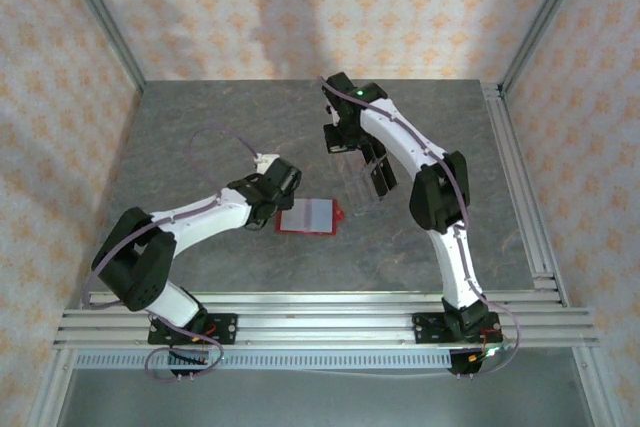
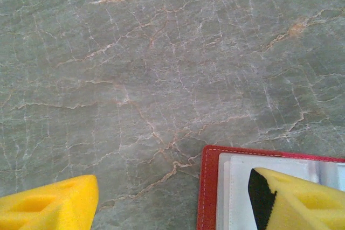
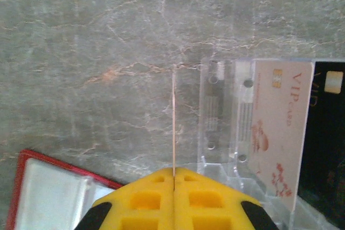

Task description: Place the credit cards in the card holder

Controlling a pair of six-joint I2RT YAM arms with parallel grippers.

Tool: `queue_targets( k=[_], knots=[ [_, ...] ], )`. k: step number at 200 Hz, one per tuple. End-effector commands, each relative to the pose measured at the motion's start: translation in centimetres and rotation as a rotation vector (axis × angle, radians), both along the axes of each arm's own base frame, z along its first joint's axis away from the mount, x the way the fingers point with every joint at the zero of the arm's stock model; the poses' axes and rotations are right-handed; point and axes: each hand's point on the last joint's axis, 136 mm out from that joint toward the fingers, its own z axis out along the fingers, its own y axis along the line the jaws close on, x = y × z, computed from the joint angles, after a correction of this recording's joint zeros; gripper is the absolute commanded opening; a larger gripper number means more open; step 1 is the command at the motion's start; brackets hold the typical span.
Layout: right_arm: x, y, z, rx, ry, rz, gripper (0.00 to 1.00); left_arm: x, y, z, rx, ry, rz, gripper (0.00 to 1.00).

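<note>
While right tool [image 3: 173,175] pinches a credit card [image 3: 173,117] edge-on, left tool [image 2: 170,189] parted over cropped card holder [image 2: 207,187]

We see a robot lab cell: patterned wall panels [image 1: 300,7] at twelve o'clock, a marble-look tabletop [image 1: 200,117], aluminium rails [image 1: 320,319] at six o'clock carrying bolted robot arms [image 1: 190,222].

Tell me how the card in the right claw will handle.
Probably stiff: edge-on, the card runs straight from the shut right claw, no droop. Likely light, being so thin. It may pivot if its edge catches the card holder.
</note>
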Motion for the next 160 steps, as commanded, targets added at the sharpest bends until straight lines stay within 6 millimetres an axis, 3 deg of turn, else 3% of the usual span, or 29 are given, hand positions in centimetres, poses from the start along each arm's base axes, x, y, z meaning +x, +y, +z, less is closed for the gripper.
queue_targets(
  k=[1, 59, 105, 160],
  knots=[
    [-0.4, 0.6, 3.4, 0.110, -0.056, -0.024, 0.00, -0.9, 1.3, 0.4, 0.027, 0.002, 0.005, 0.75],
    [-3.7, -0.5, 4.1, 0.195, -0.079, -0.050, 0.00, -2.7, 1.4, -0.1, -0.081, -0.021, 0.030, 0.75],
    [-6.8, -1.1, 2.9, 0.285, -0.060, -0.083, 0.00, -3.2, 0.5, -0.1, -0.106, -0.032, 0.014, 0.75],
    [-9.8, -1.6, 1.8, 0.395, -0.046, -0.131, 0.00, -3.0, -1.3, -1.6, -0.141, -0.034, -0.003, 0.75]
  ],
)
